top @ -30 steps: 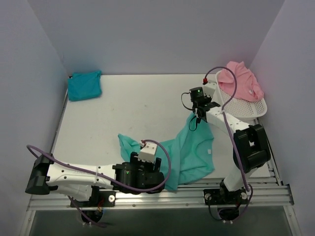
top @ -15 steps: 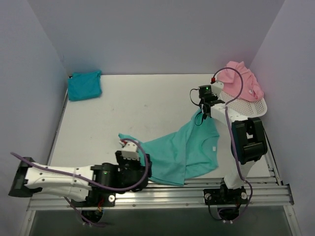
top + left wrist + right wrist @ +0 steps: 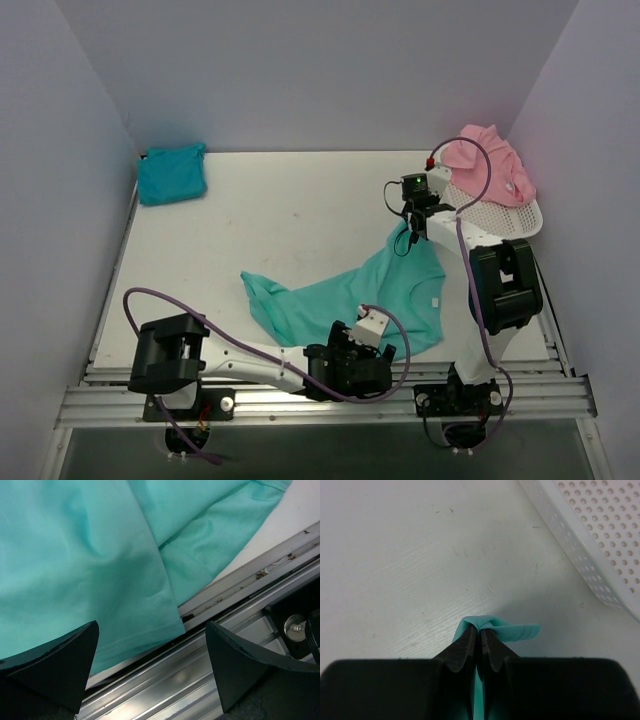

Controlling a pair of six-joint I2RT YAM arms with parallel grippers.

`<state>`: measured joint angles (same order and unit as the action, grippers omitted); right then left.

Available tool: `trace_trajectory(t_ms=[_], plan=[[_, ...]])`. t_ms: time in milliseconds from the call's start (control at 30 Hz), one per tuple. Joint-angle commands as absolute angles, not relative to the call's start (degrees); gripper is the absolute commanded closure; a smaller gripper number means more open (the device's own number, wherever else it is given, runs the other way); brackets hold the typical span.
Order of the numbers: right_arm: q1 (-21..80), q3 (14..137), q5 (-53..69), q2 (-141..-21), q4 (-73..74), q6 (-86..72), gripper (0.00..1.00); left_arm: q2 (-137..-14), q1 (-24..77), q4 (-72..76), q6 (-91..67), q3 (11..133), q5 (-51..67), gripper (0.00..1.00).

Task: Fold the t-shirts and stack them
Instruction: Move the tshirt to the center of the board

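In the top view, your sea-green t-shirt (image 3: 370, 295) lies rumpled on the bench (image 3: 280, 220) toward the near right, one sleeve trailing to the left. Its far corner is drawn up to the right gripper (image 3: 412, 228), just beside the white mesh basket (image 3: 500, 218). The pink t-shirt (image 3: 488, 165) is heaped in that basket at the far right. The turquoise-blue t-shirt (image 3: 172, 173) lies folded in the far left corner, well apart from the others. Your left gripper (image 3: 362, 352) is low at the sea-green shirt's near hem, by the front rail (image 3: 330, 400). In the left wrist view, the left gripper (image 3: 150, 630) has its jaws released and spread wide, both dark fingers (image 3: 55, 665) bare. The sea-green t-shirt (image 3: 100, 545) fills the space beyond them, its hem reaching the metal rail (image 3: 240, 605). In the right wrist view, the right gripper (image 3: 477, 632) has its jaws clenched on a small fold of the sea-green t-shirt (image 3: 517, 630), which pokes out past the tips. The pale bench (image 3: 410, 570) lies beyond, with the basket (image 3: 590, 530) wall at the upper right.
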<state>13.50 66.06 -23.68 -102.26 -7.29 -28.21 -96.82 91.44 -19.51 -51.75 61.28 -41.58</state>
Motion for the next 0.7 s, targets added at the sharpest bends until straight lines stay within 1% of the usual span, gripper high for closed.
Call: trace_trajectory(t_ms=[0,167,267,667], plan=[[13.54,65.57,-24.61,-99.93,-7.91,-27.95,1.0,-98.43,91.32,-14.16,-49.92,64.34,-38.59,0.04],[13.53,65.04,-24.78,-100.11,-8.09,-28.04,1.0,-102.64,91.41,-11.78,-50.19,65.39,-35.07,0.04],[13.54,64.86,-24.96,-100.02,-7.82,-28.04,1.0,-104.85,91.58,-11.69,-50.45,66.62,-34.1,0.07],[13.36,63.02,-24.87,-98.88,-8.7,-28.12,1.0,-110.56,91.76,-16.08,-54.58,68.47,-36.82,0.11]])
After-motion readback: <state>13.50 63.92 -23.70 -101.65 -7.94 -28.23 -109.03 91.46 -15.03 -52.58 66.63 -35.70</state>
